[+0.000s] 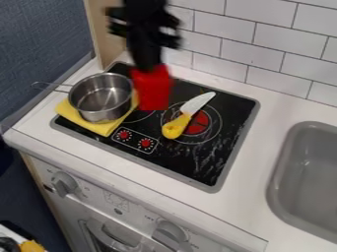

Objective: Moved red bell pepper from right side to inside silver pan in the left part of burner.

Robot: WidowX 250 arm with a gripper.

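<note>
One boxy, bright red bell pepper (152, 89), blurred, hangs in the gripper (149, 67), closed around it.

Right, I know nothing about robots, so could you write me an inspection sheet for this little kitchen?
Surface: white counter with a black cooktop; pale marks on the cooktop's front right part.
Job's things: red pepper raised in the claw, to the right of the silver pan, not inside it.
Clutter: yellow cloth under the pan; yellow-handled knife lying across the right-hand ring.
Claw: over the cooktop, holding the pepper.
Cables: nothing seen.
Surroundings: tiled wall behind, grey sink at the right.
</note>
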